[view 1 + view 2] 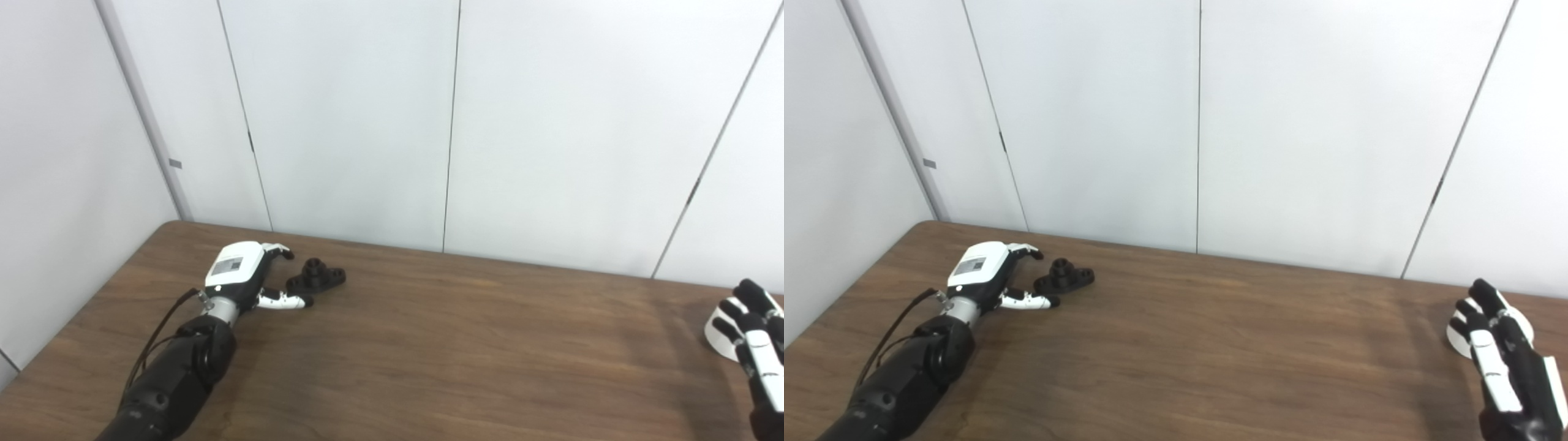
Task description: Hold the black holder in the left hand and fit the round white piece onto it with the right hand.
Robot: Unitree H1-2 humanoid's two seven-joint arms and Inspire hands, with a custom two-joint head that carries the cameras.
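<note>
The black holder (316,276) lies flat on the brown table (429,343) at the far left, with a short post rising from its middle. My left hand (248,275) rests just left of it, open, thumb and fingers spread toward the holder without gripping it. At the right edge lies the round white piece (1459,331), partly hidden behind my right hand (1497,349). That hand hovers over it with its fingers straight and apart, holding nothing.
White wall panels (367,122) stand close behind the table's far edge. The table's left rear corner (171,225) is near the left hand. A black cable (162,334) loops off the left forearm.
</note>
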